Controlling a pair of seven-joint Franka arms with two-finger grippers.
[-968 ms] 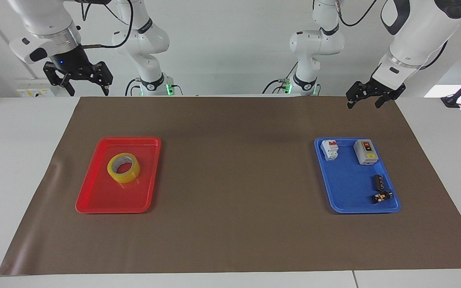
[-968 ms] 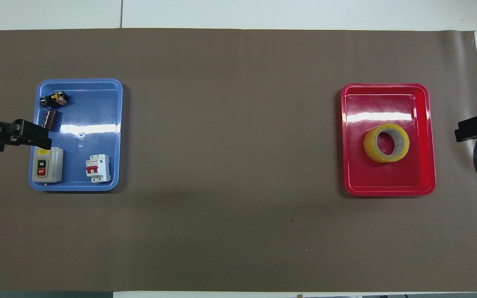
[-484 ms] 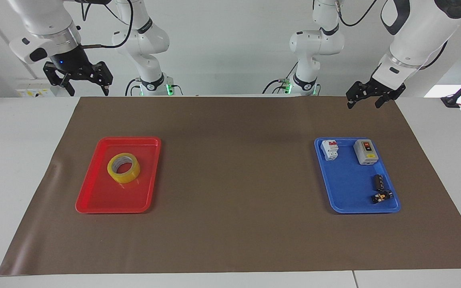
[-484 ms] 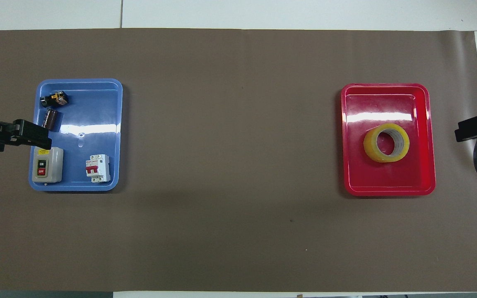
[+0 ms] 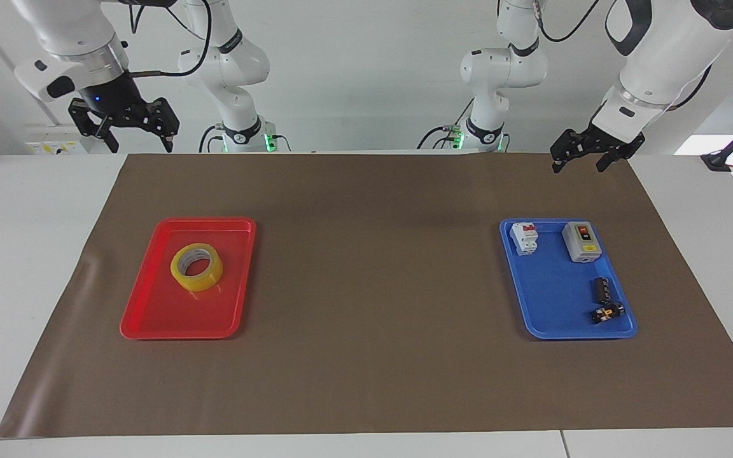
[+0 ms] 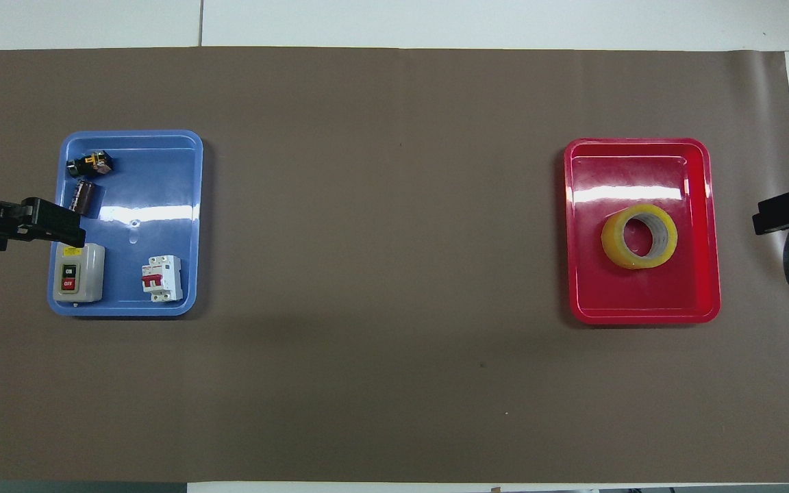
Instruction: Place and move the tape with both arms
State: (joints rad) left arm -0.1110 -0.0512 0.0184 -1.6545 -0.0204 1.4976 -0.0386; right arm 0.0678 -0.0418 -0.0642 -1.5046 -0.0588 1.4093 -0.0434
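The yellow tape roll point(image 5: 196, 267) lies flat in the red tray point(image 5: 150, 318) toward the right arm's end of the table; it also shows in the overhead view point(image 6: 639, 236), about in the middle of the tray point(image 6: 641, 313). My right gripper point(image 5: 139, 138) is open and empty, raised over the mat's edge by the robots, apart from the tray. My left gripper point(image 5: 578, 162) is open and empty, raised over the mat's edge near the blue tray point(image 5: 551, 299). Only the grippers' tips show in the overhead view: left point(image 6: 48, 224), right point(image 6: 785, 216).
The blue tray point(image 6: 161, 171) holds a grey switch box point(image 5: 581, 242), a white breaker point(image 5: 524, 238) and two small dark parts point(image 5: 603, 289). A brown mat point(image 5: 373, 286) covers the table. Two smaller white arms point(image 5: 239, 76) stand at the robots' edge.
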